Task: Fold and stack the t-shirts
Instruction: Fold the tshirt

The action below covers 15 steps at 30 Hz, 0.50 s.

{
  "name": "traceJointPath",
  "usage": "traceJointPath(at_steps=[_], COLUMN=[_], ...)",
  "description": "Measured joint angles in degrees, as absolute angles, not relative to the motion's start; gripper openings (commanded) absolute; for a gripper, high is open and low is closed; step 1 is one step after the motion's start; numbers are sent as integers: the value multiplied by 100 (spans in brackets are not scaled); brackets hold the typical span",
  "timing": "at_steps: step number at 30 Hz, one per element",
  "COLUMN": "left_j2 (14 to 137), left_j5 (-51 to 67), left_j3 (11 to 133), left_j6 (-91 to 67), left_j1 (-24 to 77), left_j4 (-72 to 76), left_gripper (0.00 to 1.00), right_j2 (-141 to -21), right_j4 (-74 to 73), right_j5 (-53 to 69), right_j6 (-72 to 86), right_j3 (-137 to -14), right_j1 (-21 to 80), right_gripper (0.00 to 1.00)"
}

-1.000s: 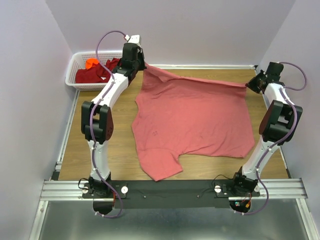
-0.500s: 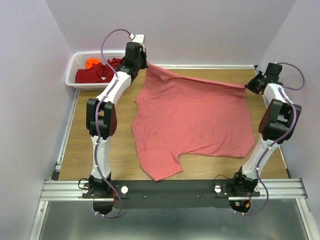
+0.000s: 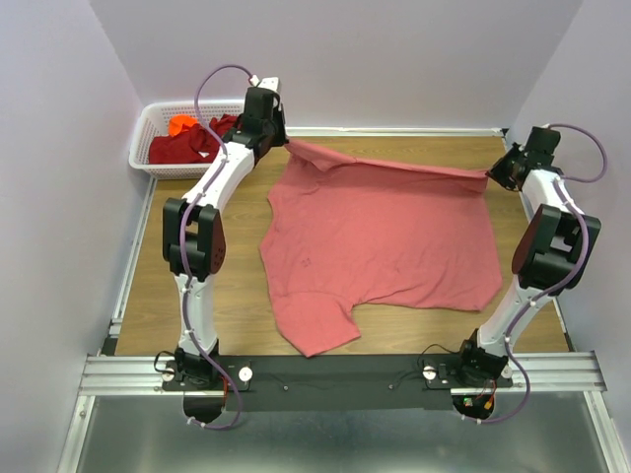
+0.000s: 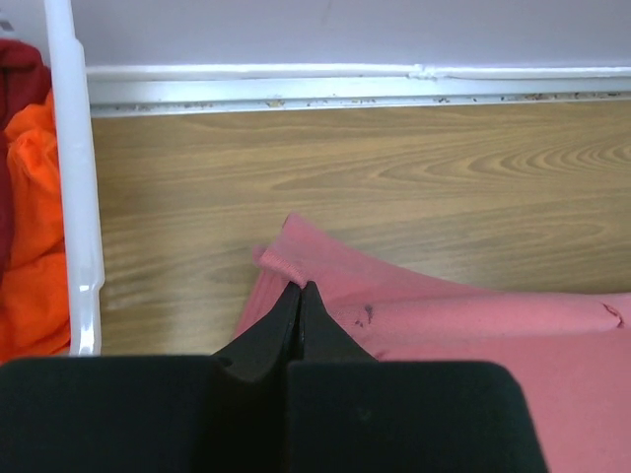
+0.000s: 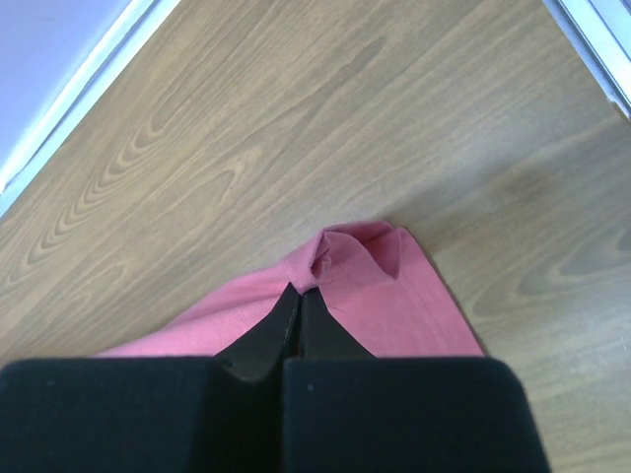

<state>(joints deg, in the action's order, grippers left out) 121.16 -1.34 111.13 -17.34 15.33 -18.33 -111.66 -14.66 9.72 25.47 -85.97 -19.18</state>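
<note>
The wooden surface carries almost nothing but one garment. The large salmon-pink cotton t-shirt lies spread flat across its middle and right half. One short sleeve points toward the arm bases, and the far edge is drawn into a straight line between the two arms. That edge looks slightly raised off the wood, while the rest of the cloth rests flat with only shallow wrinkles.

At the far left corner sits the white plastic lattice basket, just beside the pink shirt's far left corner but apart from it. Inside it a crumpled dark red t-shirt fills most of the space, with a smaller bunch of bright orange t-shirt against the back wall.

The left gripper is clenched on the pink shirt's far left corner, a small pucker of fabric showing at its tips. The right gripper pinches the far right corner in the same way, with a little fold of cloth bunched ahead of it.

By my judgement the task has barely begun. The first shirt is laid out and held for its opening fold, but no crease is made. The red and orange shirts wait unfolded in the basket, and no stack exists.
</note>
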Motion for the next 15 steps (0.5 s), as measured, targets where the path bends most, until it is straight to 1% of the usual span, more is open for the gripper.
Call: traceJointPath(at_steps=[5,15], left_j2=[11848,11028], left_j5=[-137,-123], left_j3=[11004,10007], left_j6=[-1894,-2169], left_j1=[1533,1533], left_j4=[-2091,-2187], left_gripper=[0,0], right_j2=[-10947,-10798], right_j4=[-1468,-1492], right_j5=[854,652], right_j6=[2543,2545], right_j3=[-8370,-7944], right_j1=[-1918,-1918], right_gripper=[1,1])
